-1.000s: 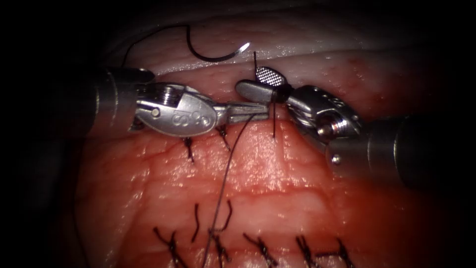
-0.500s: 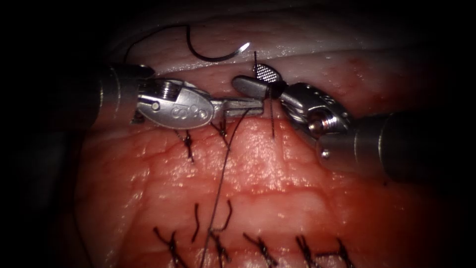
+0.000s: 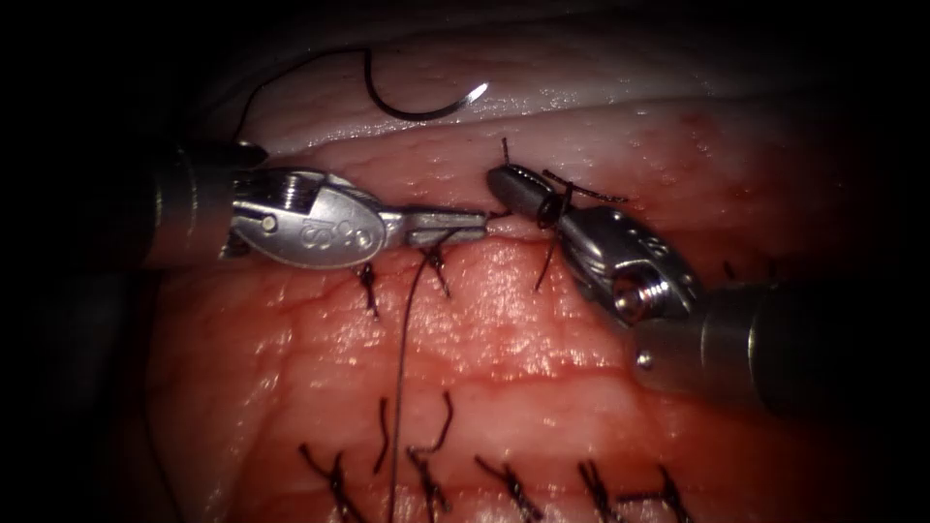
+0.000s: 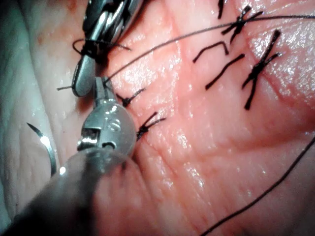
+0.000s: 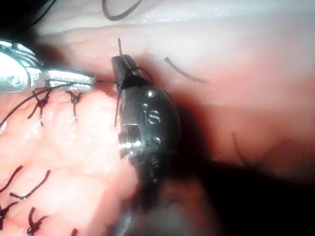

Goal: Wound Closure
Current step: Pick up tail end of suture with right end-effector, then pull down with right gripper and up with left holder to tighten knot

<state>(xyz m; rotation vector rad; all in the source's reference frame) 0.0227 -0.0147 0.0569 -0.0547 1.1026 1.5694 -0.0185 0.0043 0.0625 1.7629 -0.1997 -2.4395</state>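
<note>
The curved needle [image 3: 426, 113] lies free on the pale far tissue, held by neither tool and not in the tissue; it also shows in the left wrist view [image 4: 47, 150]. My left tool [image 3: 477, 224] is shut on the long thread [image 3: 400, 368], which hangs down across the tissue [image 3: 542, 339]. Tip to tip with it, my right tool [image 3: 506, 180] is shut on the short thread end [image 3: 504, 147], whose stub pokes out past its tip. Thread loops [image 3: 550, 207] wrap around the right jaws. Both tips meet again in the wrist views [image 4: 101, 84] [image 5: 119, 64].
Two tied stitches [image 3: 368, 289] sit just below the left tool. A row of several knotted stitches [image 3: 509, 484] runs along the near edge. The tissue is reddish in the middle. The left tool's jaws [image 5: 74, 77] reach in beside the right tool.
The right jaws have gone from open to shut on the short thread end. The left tool has drawn back to the left with the long thread.
</note>
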